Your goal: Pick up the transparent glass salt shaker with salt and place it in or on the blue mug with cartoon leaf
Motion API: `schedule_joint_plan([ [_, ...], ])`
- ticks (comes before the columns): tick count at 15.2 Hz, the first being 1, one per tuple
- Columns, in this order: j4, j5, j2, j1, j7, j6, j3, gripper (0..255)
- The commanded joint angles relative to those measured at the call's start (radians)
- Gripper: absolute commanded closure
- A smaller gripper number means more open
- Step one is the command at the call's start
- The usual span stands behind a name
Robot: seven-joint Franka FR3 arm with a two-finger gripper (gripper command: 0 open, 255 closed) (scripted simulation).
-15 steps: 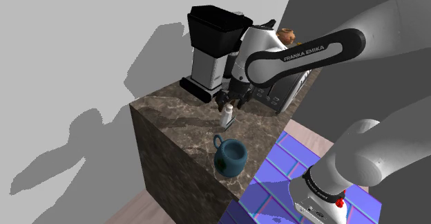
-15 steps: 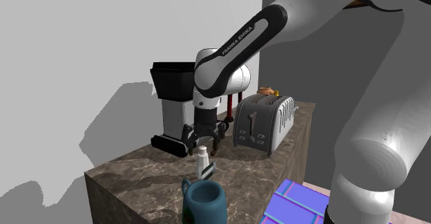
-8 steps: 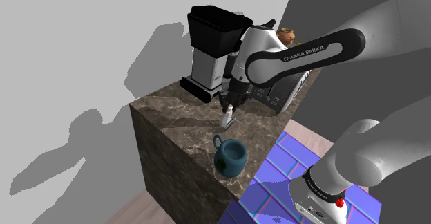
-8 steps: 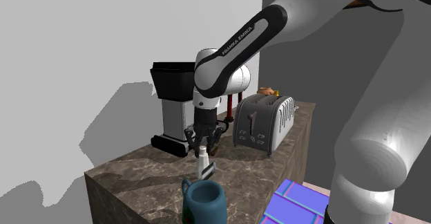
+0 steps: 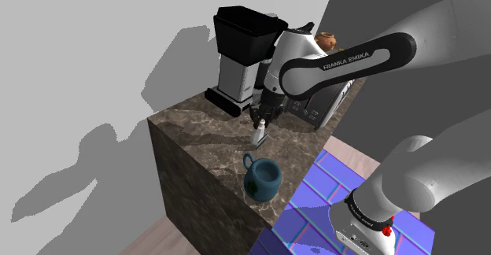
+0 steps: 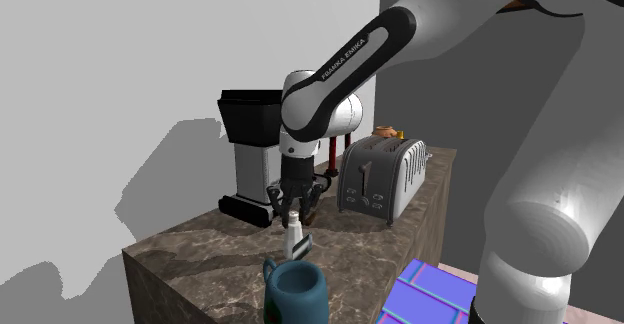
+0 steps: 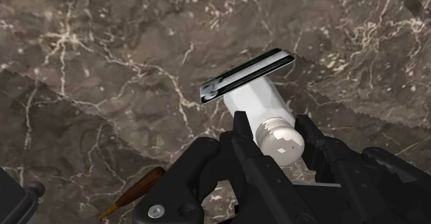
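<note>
Pincer (image 7: 275, 133) is gripping the salt shaker (image 7: 257, 101) around its cap, shaker's standing upright on the marbled desk (image 5: 197, 127), blue mug (image 5: 262, 178) sitting nearby at the edge.

The shaker (image 6: 293, 234) stands upright on the surface (image 5: 201, 131); it has a small white body, a rounded pale cap and a dark, shiny flat piece at its foot; the fingers (image 7: 243, 145) clasp it at the cap; the mug (image 5: 262, 178), dark blue-green and round-bellied, stands upright near the surface's front edge, apart from the shaker, mouth open upward.
</note>
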Motion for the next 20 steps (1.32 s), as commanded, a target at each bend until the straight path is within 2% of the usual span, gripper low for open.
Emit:
schedule_joint_plan([
  [1,0.006,0.0,-0.009,0.0,0.0,-0.016,-0.001,255],
  [20,0.17,-0.012,-0.131,-0.004,0.013,-0.301,-0.021,255],
])
